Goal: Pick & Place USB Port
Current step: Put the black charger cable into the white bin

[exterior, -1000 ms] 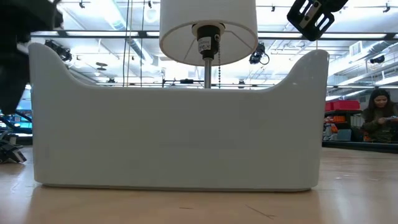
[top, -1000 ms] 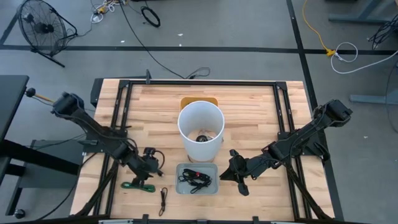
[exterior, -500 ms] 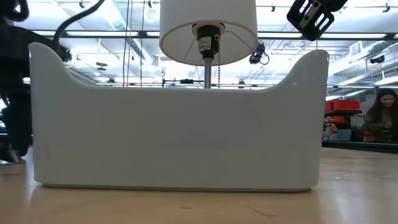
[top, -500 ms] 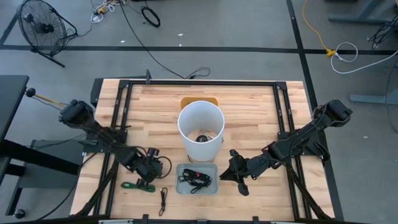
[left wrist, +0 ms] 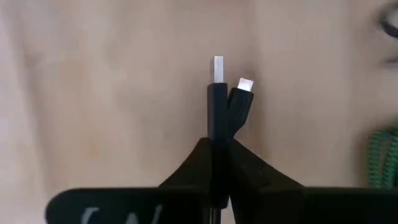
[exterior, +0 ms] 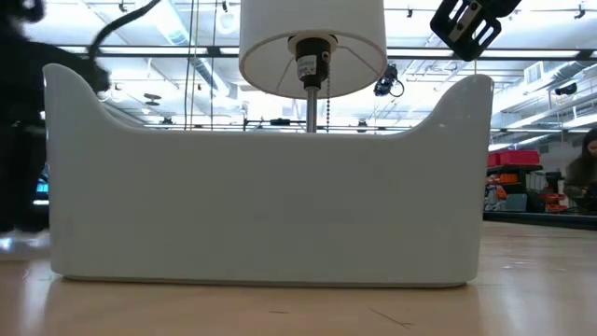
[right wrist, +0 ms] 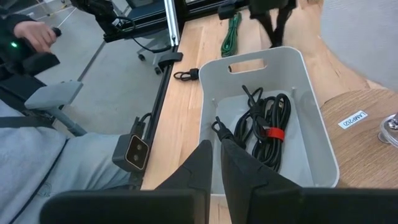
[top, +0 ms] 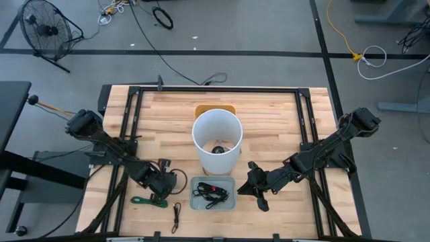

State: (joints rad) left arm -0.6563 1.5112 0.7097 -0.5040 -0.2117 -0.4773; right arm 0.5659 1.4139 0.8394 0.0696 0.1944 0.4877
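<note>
Left pincer [left wrist: 217, 146] is clamped on the short black USB cable [left wrist: 217, 102], plugs poking forward over the wooden bench [top: 269, 114], likely bin-bound; right pincer [right wrist: 216, 155] hovers closed, empty, above the grey plastic bin [right wrist: 311, 134].

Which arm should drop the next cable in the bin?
Left. The left gripper is shut on the black USB cable, close beside the grey plastic bin. The right gripper hovers shut over the bin, holding nothing.
</note>
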